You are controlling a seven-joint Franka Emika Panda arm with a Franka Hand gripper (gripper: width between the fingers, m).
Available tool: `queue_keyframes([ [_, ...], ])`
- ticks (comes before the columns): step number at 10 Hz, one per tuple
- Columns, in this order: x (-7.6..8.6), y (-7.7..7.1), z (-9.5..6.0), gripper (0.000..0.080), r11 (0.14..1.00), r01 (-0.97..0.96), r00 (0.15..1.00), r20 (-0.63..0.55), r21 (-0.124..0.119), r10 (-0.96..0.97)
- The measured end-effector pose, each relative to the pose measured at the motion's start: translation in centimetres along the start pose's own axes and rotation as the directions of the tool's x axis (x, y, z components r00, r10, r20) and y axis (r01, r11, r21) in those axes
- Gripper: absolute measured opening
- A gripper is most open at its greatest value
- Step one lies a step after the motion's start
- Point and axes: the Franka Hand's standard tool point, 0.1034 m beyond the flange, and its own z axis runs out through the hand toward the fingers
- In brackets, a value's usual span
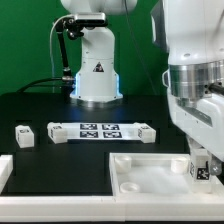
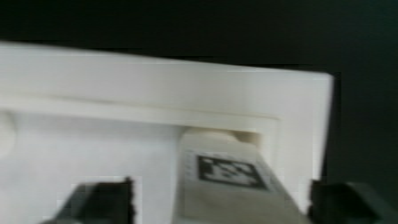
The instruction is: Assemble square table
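Note:
The white square table slab (image 1: pixel 150 172) lies at the front of the black table and fills only part of the wrist view (image 2: pixel 107 90). A white tagged leg block (image 1: pixel 203 170) stands at the slab's corner on the exterior view's right. In the wrist view this leg (image 2: pixel 228 172) reaches down to a recessed corner hole (image 2: pixel 222 133). My gripper (image 2: pixel 222 203) straddles the leg. Its dark fingers (image 2: pixel 107 202) stand on either side, with a strip of slab showing between one finger and the leg. Another leg block (image 1: pixel 22 136) lies at the exterior view's left.
The marker board (image 1: pixel 100 131) lies behind the slab in the middle of the table. A white border rail end (image 1: pixel 5 170) sits at the front on the exterior view's left. The robot base (image 1: pixel 97 70) stands at the back.

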Motion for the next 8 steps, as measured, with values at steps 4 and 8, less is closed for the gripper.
queue_keyframes([
  [4,0.32,0.26,0.22,0.0637,0.919,0.394,0.919,-0.012,-0.021,-0.394],
  [8,-0.26,-0.23,-0.07,0.0648,0.509,0.858,0.507,-0.042,-0.073,-0.861],
])
